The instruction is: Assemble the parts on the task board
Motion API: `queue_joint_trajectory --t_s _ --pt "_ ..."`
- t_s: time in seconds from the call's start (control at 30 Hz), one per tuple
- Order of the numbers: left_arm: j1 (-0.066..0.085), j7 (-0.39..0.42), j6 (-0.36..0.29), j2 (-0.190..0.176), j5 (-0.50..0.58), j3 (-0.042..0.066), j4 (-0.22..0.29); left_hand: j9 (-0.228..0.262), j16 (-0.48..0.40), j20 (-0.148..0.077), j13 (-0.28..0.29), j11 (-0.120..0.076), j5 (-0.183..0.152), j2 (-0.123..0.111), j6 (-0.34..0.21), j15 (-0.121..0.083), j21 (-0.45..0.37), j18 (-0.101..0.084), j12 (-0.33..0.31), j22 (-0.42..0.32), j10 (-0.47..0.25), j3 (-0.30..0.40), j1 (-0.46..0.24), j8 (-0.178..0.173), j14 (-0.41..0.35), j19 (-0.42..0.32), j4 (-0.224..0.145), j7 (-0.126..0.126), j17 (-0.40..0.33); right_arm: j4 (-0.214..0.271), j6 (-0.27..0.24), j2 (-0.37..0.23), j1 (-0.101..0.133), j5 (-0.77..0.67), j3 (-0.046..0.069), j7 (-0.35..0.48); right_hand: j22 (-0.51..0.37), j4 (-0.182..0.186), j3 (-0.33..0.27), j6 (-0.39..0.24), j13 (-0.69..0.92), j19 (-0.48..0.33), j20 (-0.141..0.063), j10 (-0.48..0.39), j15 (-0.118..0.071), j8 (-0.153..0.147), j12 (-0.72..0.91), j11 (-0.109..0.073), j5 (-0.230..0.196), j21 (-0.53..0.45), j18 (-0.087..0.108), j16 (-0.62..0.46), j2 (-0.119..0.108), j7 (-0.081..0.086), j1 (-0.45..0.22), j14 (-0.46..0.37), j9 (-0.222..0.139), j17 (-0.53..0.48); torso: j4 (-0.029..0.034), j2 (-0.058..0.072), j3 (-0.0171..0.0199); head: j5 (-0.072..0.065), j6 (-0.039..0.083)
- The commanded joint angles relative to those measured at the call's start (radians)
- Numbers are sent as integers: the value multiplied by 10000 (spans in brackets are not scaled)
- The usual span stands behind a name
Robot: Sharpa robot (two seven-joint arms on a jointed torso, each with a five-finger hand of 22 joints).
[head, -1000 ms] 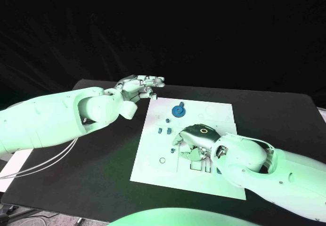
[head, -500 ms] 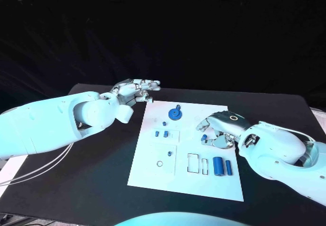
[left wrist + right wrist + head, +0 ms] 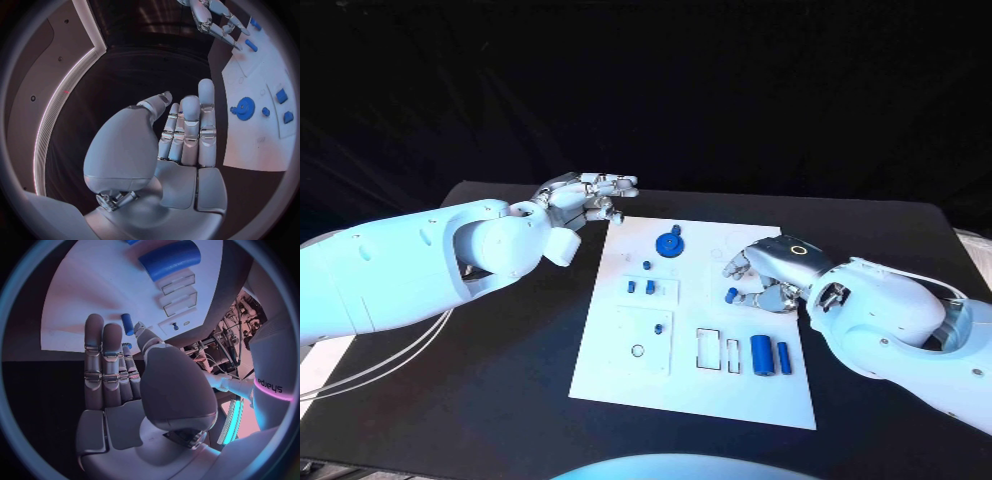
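Your right hand (image 3: 764, 270) sits over the board's right side, fingers apart and nothing in them as far as the wrist view shows; a small blue peg (image 3: 731, 294) stands on the board (image 3: 689, 385) right by its fingertips, can't tell if they touch it; same peg shows past the fingers in the right wrist view (image 3: 127, 324). Just below that on the board you've got a big blue cylinder (image 3: 763, 354) lying flat with a thinner blue one (image 3: 785, 357) beside it, and two empty rectangular slots to their left. Up near the far edge there's the blue gear (image 3: 671, 243); under it, two little blue blocks (image 3: 640, 286) side by side. Left hand (image 3: 587, 195) hovers off the board's far left corner over the table (image 3: 488, 400); fingers extended close together, holding nothing.
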Motion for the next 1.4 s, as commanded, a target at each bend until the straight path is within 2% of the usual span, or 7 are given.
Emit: queue_joint_trajectory --t_s 0.03,0.2,0.73,0.87,0.93,1.1,1.4 --pt "-1 30 206 17 -38 3 10 -4 -8 79 -10 1 49 58 -71 24 -62 170 61 -13 -76 -38 -29 -11 -64 -24 -24 -11 -9 -71 319 49 -17 -103 -1 -43 33 95 104 210 0 44 -88 235 -45 67 97 -27 -86 59 141 115 95 3 132 78 29 19 14 9 -10 7 -9" --pt "-2 39 194 4 -38 2 20 -4 -8 79 -10 1 49 58 -71 24 -62 170 61 -13 -76 -38 -29 -11 -64 -24 -24 -11 -9 -176 608 139 -40 -39 -11 40 782 218 403 689 -17 271 -120 707 -84 155 187 -53 -128 763 27 935 277 -23 265 256 69 780 -13 8 -14 40 -43" --pt "-2 33 193 -24 -38 1 36 0 2 82 -8 -1 52 79 -71 24 -69 173 87 -19 -85 -36 -16 2 -66 -21 -38 -13 -15 -458 883 417 -221 -37 -25 105 1323 353 785 1000 -26 349 -157 1051 -128 103 47 -90 -91 1286 -42 1420 273 -18 336 258 59 1178 -4 8 -3 67 -95" --pt "-2 27 195 -28 -38 1 38 0 2 82 -8 -1 52 79 -71 24 -69 173 87 -19 -85 -36 -16 2 -66 -21 -38 -13 -15 -491 621 458 -241 -63 -26 132 1912 378 1037 1233 -10 484 -185 1313 -171 145 39 -128 -105 1818 -123 1871 365 -39 416 316 89 1609 1 13 5 90 -115" --pt "-2 25 199 -32 -38 1 37 0 2 82 -8 -1 52 79 -71 24 -69 173 87 -19 -85 -36 -16 2 -66 -21 -38 -13 -15 -501 301 477 -253 -109 -26 141 2556 376 1284 1477 10 646 -209 1618 -205 217 71 -158 -206 2397 -220 2370 490 -54 496 398 140 2094 -5 3 -1 95 -123" --pt "-3 24 207 -32 -38 1 34 0 2 82 -8 -1 52 79 -71 24 -69 173 87 -19 -85 -36 -16 2 -66 -21 -38 -13 -15 -497 -232 489 -263 -172 -25 113 3241 375 1592 1738 16 782 -249 1991 -250 280 47 -201 -232 3026 -316 2980 599 -82 516 444 222 2682 -3 1 -4 92 -126" --pt "-3 17 211 -33 -38 1 23 0 2 82 -8 -1 52 79 -71 24 -69 173 87 -19 -85 -36 -16 2 -66 -21 -38 -13 -15 -241 -568 270 -197 59 2 75 3657 335 1836 1816 6 796 -278 2170 -272 259 -97 -224 -245 3418 -369 3390 551 -87 482 423 294 3056 -15 -7 -11 74 -115"
